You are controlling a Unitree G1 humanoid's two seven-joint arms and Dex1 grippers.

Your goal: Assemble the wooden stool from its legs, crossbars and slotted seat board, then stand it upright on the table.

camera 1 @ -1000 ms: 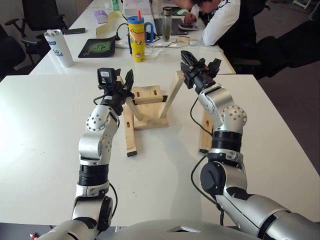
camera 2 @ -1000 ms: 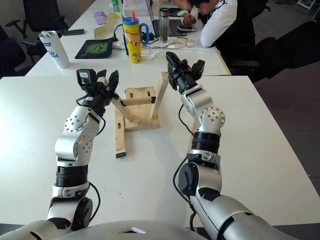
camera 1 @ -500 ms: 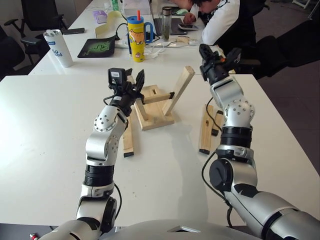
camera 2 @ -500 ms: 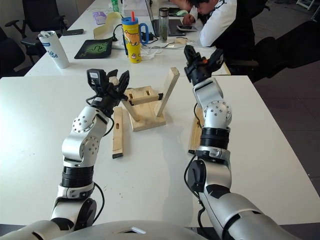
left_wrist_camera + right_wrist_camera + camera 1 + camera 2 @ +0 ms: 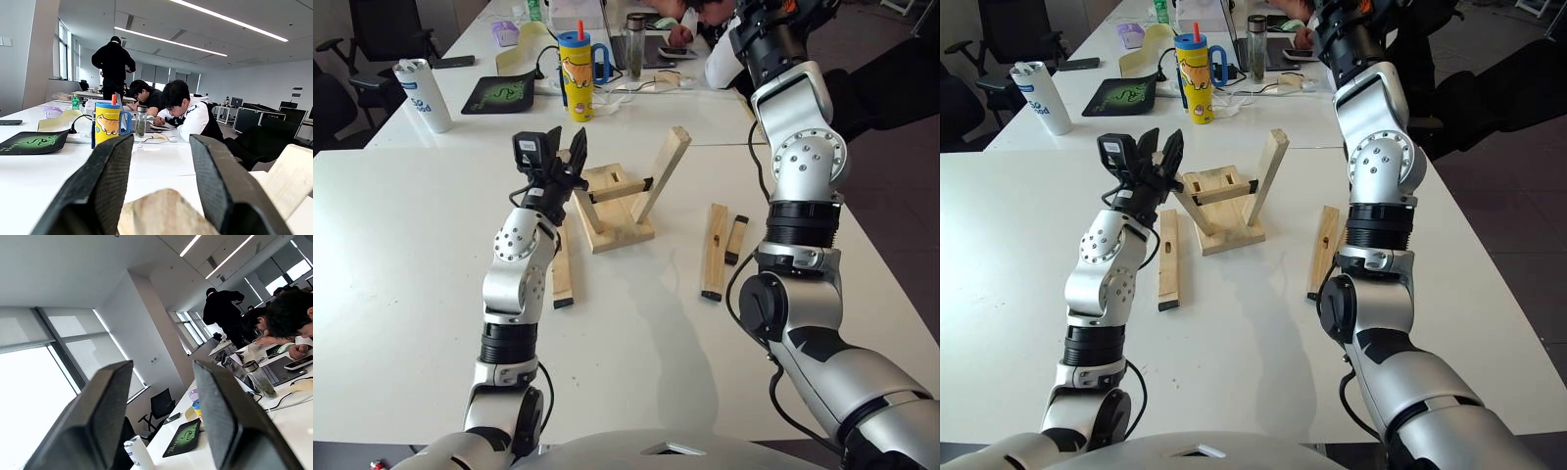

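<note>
– On the white table (image 5: pixel 401 294), what takes up the most room?
– The half-built stool (image 5: pixel 1229 235), towards the far edge, near the middle. It lies upside down: the slotted seat board (image 5: pixel 625 233) is flat on the table, and two legs stick up from it.
– Do both stand straight?
– No. The right leg (image 5: pixel 668 171) leans off to the right, and the left leg (image 5: pixel 583 211) leans to the left. A crossbar (image 5: pixel 619 193) runs between them, with a dark end where it meets the right leg.
– Any loose parts?
– Three. One loose leg (image 5: pixel 564 276) lies flat just beside the seat board's left edge, partly behind the left arm. A second loose leg (image 5: pixel 715 250) lies flat to the right, well apart from the board, with a slot in its upper face. A short bar (image 5: pixel 735 239) lies just beside that one, on its right.
– And the grippers?
– The left gripper (image 5: pixel 161 142) is at the top of the left leg. Its fingers (image 5: pixel 105 181) are partly open, one on each side of the leg's end, and the wood sits in the gap. I cannot tell whether the pads touch it.
– The other one?
– The right gripper (image 5: pixel 164 367) is held high, well apart from the stool. Its fingers are partly open too, with nothing between them.
</note>
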